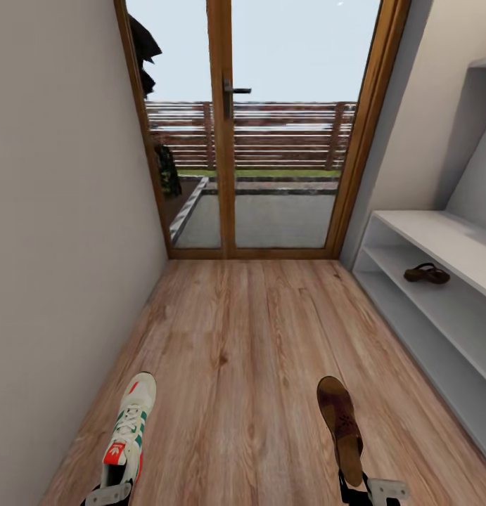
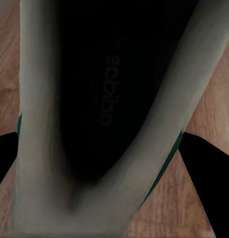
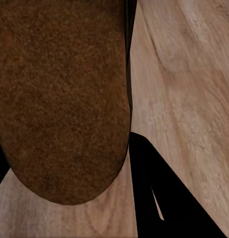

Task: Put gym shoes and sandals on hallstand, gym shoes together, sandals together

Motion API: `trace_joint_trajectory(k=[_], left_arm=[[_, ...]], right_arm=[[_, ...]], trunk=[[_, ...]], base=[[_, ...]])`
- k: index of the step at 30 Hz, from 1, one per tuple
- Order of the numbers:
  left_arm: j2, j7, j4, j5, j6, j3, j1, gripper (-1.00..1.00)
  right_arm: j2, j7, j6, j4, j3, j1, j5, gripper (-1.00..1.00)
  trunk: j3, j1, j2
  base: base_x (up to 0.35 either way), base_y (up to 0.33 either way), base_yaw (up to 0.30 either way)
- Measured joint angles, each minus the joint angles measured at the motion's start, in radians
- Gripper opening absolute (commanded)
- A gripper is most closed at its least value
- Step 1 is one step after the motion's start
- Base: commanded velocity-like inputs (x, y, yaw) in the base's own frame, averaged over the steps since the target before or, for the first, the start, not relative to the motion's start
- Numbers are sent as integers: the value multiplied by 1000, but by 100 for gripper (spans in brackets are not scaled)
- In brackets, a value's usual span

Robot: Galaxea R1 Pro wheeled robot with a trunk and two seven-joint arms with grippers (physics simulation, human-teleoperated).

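Observation:
A cream-white gym shoe [image 1: 130, 429] with green stripes and a red tongue tag hangs over the corridor floor [image 1: 235, 337] at the lower left. My left gripper [image 1: 112, 492] is shut on its heel. In the left wrist view the shoe's dark inside [image 2: 109, 99] sits between black fingers [image 2: 206, 158]. At the lower right, my right gripper [image 1: 355, 488] is shut on the heel of a brown sandal [image 1: 340, 425]. Its brown sole [image 3: 59, 99] is close up in the right wrist view. A second sandal [image 1: 426, 274] lies on the middle tier of the grey hallstand [image 1: 439, 235] at the right.
A glazed wooden door [image 1: 221, 140] with a dark handle closes the far end of the corridor. A plain wall [image 1: 60, 211] runs along the left. Bare plank floor stretches between me and the door. An upper shelf [image 1: 482, 63] of the hallstand juts out at the top right.

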Motion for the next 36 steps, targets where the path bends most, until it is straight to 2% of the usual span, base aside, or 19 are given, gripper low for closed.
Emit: trace_joint_trajectory(k=[11,22,36], left_arm=[[0,0,0,0,0,0,0,-100],[0,0,0,0,0,0,0,-100],[0,0,1,0,0,0,0,-100]], right_arm=[[0,0,0,0,0,0,0,-100],[0,0,0,0,0,0,0,-100],[0,0,0,0,0,0,0,-100]], trunk=[[0,0,0],[0,0,0],[0,0,0]], base=[[339,0,-14],[339,42,-254],[323,168,-271]])
